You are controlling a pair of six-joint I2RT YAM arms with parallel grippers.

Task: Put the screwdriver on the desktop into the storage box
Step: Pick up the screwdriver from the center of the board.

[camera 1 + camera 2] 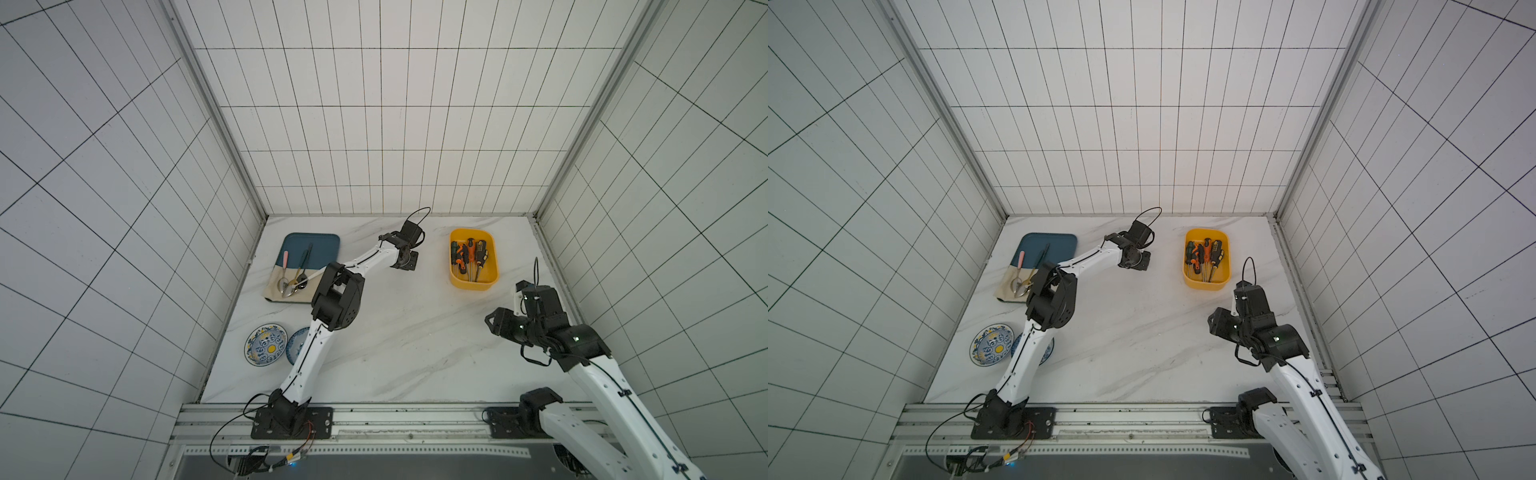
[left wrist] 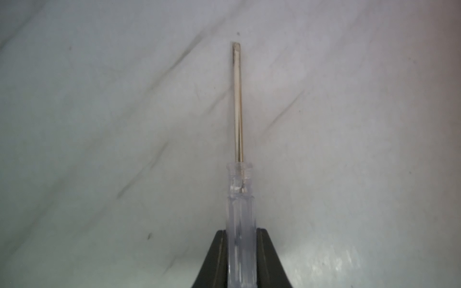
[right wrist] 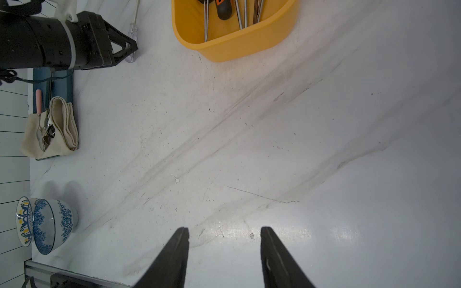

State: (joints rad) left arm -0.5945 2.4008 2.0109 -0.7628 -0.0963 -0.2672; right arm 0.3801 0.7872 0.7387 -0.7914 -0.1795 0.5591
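The screwdriver (image 2: 240,174), clear-handled with a bare steel flat-blade shaft, sits clamped by its handle in my left claw (image 2: 241,232), jaws pressed on both sides. It lies low along the desk (image 1: 395,332), outside the yellow storage box (image 1: 473,284) and between it and the blue tray (image 1: 316,245); I cannot tell whether it touches the marble. The other screwdrivers (image 1: 471,255) in the box have orange, green and black handles, their print too small to read. My right claw (image 3: 225,228) hangs over bare desk, jaws apart.
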